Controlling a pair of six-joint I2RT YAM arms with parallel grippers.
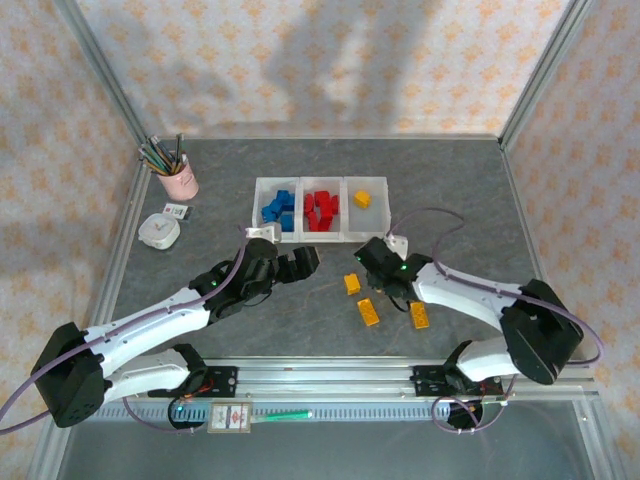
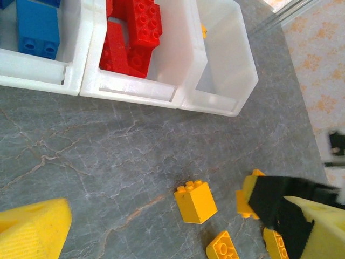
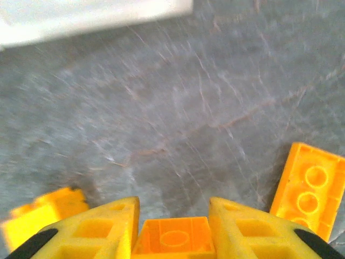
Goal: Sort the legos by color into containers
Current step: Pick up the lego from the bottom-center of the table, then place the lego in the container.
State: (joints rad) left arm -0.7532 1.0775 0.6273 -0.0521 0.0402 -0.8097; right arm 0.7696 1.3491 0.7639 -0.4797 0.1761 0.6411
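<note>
The containers (image 1: pixel 320 186) stand in a row mid-table: blue legos (image 1: pixel 278 209) in the left bin, red legos (image 1: pixel 320 210) in the middle, one orange-yellow lego (image 1: pixel 362 199) in the right. More orange-yellow legos (image 1: pixel 368 312) lie on the table in front of them. My right gripper (image 1: pixel 383 288) is down among these, shut on an orange-yellow lego (image 3: pixel 173 237) with a finger against each side. A flat one (image 3: pixel 308 189) lies to its right. My left gripper (image 1: pixel 300 262) stands open with nothing in it, hovering left of a cube-shaped lego (image 2: pixel 195 202).
A pink pencil cup (image 1: pixel 177 178) and a small white clock (image 1: pixel 158 231) stand at the far left. The metal frame rail (image 1: pixel 330 372) runs along the near edge. Patterned walls close in the table on three sides.
</note>
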